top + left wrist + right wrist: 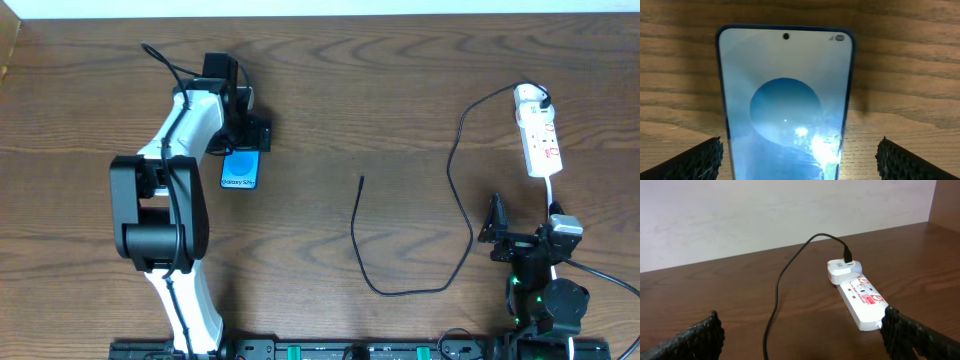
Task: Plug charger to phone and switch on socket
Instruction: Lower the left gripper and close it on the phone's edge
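The phone [240, 170] lies flat on the wooden table at the left, blue screen up. In the left wrist view the phone [785, 100] fills the middle. My left gripper [245, 143] is open over it, one finger on each side [797, 160], neither touching. The charger [455, 200] is a thin black cable; its free tip [362, 178] lies mid-table, and its plug [847, 260] sits in a white adapter on the socket [538, 130], a white power strip with red markings [860, 297]. My right gripper [522, 228] is open and empty [800, 340], just short of the strip's near end.
The charger cable loops across the table between the two arms [777, 290]. The power strip's white cord [552, 195] runs down toward the right arm's base. A pale wall [765, 215] stands behind the table's far edge.
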`<state>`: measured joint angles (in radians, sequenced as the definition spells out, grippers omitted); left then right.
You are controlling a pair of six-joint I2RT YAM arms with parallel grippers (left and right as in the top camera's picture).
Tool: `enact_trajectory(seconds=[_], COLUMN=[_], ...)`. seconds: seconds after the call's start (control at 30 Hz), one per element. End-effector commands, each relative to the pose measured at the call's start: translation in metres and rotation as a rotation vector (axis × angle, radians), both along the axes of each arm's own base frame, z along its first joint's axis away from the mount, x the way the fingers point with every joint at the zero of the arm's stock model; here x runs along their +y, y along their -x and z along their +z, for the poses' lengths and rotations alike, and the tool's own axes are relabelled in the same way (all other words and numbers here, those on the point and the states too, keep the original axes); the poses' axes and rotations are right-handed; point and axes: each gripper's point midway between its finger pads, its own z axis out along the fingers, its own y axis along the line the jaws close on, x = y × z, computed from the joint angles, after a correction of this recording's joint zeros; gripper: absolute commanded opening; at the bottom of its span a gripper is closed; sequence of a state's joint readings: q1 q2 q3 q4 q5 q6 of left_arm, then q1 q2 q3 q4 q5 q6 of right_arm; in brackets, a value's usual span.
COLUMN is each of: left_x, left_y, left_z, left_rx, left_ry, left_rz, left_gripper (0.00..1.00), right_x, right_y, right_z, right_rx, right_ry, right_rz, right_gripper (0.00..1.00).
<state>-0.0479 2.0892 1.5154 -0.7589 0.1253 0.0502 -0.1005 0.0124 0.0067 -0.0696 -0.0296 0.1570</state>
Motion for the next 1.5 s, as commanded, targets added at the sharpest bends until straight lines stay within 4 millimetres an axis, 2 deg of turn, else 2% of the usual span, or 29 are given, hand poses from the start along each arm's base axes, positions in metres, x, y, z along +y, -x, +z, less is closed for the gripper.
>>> enact_trajectory(seconds=[0.0, 0.1, 0.53, 1.0, 1.47], left_x=[0.004, 0.01, 0.011, 0.011, 0.011], left_y=[0.005, 0.005, 0.01, 0.017, 0.019], left_z=[-0.014, -0.016, -0.018, -0.034, -0.034], left_rx=[0.036, 0.04, 0.063, 0.108, 0.118], left_ry=[-0.024, -0.058, -0.057, -0.06, -0.06], left_rz=[-0.005, -0.001, 0.01, 0.009, 0.009], left_gripper=[0.98, 0.98, 0.98, 0.98, 0.98], right_x=[0.001, 0.001, 0.001, 0.001, 0.001], right_y=[0.0, 0.0, 0.0, 0.0, 0.0], right_z=[0.0, 0.0, 0.0, 0.0, 0.0], right_rx=[0.0, 0.0, 0.0, 0.0, 0.0], right_ry=[-0.003, -0.003, -0.003, -0.003, -0.003], right_rz=[0.002, 0.002, 0.002, 0.002, 0.002], right_gripper=[0.99, 0.99, 0.99, 0.99, 0.99])
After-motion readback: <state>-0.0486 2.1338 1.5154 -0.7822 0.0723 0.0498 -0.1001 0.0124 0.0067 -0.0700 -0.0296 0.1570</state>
